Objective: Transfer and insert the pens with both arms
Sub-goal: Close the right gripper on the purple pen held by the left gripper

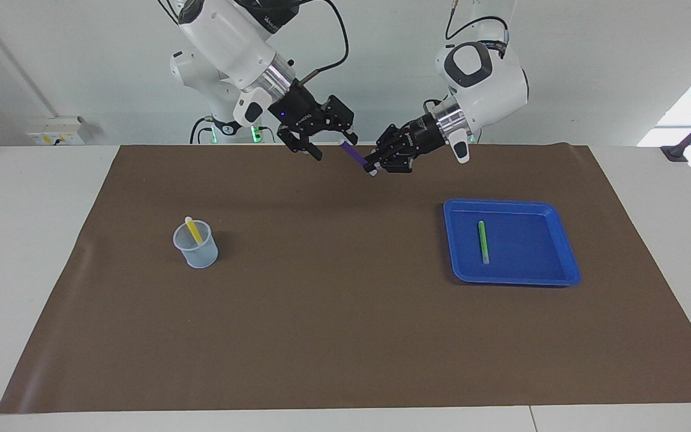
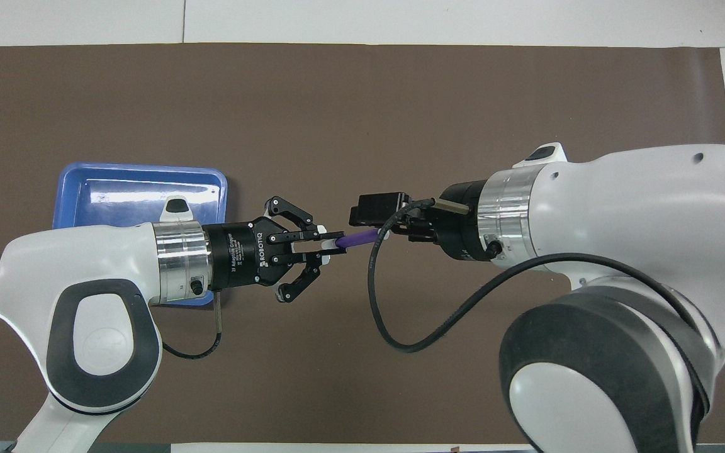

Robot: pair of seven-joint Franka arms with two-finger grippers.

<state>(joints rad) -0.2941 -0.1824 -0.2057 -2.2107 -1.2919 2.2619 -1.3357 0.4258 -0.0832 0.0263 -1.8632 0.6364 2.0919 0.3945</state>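
Gripping the purple pen (image 2: pixel 357 238) by one end, the left gripper (image 2: pixel 331 243) hangs above the brown mat (image 1: pixel 345 336) with fingers clamped. The pen's free end reaches between the spread fingers of the right gripper (image 1: pixel 335 144), which have not closed on it. The green pen (image 1: pixel 483 241) lies in the blue tray (image 1: pixel 552 273); the yellow pen (image 1: pixel 192 229) stands in the clear cup (image 1: pixel 200 254).

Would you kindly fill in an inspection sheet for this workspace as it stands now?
Surface: brown mat covers the white table.
Job's things: purple pen held in the air; yellow pen in the clear cup; green pen in the blue tray.
Clutter: nothing seen.
Grippers: left gripper shut on purple pen over the mat; right gripper open at the pen's free end.
Cables: black cable loops from right wrist.
Surroundings: white wall, wall socket.
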